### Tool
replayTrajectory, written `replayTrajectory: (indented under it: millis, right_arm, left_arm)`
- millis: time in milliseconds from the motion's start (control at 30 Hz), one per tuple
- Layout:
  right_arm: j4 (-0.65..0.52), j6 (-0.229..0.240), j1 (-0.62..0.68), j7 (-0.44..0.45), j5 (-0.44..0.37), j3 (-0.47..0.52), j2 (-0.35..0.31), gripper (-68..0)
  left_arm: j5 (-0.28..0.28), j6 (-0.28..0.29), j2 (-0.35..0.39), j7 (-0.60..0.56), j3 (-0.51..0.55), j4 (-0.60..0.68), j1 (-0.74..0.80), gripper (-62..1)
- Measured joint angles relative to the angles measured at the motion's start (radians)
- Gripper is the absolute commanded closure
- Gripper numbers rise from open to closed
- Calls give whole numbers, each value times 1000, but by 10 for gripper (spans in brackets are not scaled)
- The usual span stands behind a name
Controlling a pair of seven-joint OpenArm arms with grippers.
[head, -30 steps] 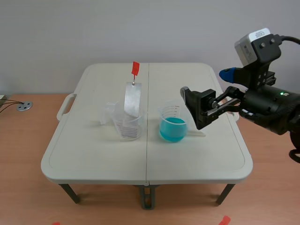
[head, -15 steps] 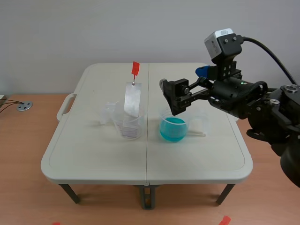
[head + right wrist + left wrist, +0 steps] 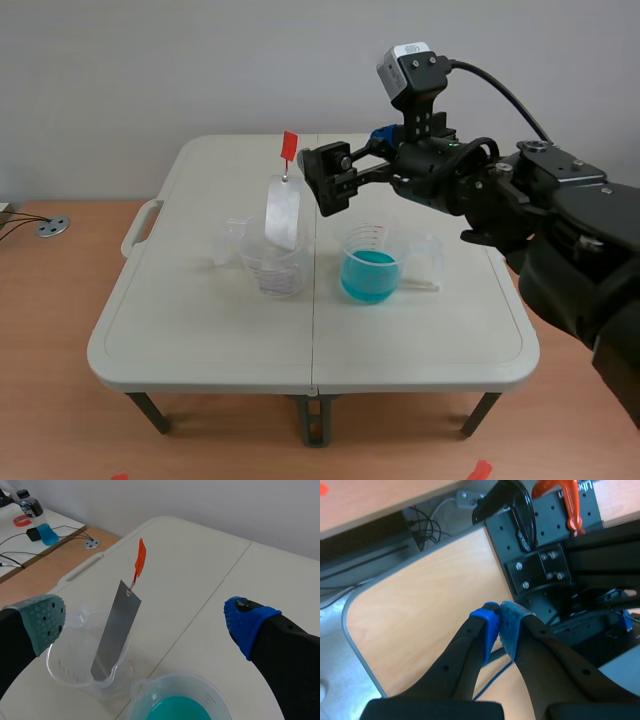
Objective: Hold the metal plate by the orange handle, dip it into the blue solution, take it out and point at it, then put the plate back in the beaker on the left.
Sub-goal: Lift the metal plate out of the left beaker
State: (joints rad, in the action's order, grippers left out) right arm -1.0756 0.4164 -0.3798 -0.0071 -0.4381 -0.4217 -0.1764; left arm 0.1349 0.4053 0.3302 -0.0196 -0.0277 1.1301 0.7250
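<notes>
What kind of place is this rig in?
Likely a robotics lab doing a chemistry demo: a folding table with a blue solution beaker, a plate in a second beaker, and a bolted mount.

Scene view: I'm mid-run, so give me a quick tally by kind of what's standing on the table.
Metal plate: 1
Beakers: 2, the left beaker holding the metal plate and the right beaker holding blue solution
Total: 3

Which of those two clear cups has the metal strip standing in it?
The left beaker holds the metal plate; the right beaker contains only blue liquid.
</notes>
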Motion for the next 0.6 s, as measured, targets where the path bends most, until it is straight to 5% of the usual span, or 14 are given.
replayTrajectory:
  millis: [600]
  right_arm:
    - [388, -1, -247, -25, 15, -72, 167, -663]
  left_arm:
    - [0, 0, 0, 30, 0, 0, -19, -31]
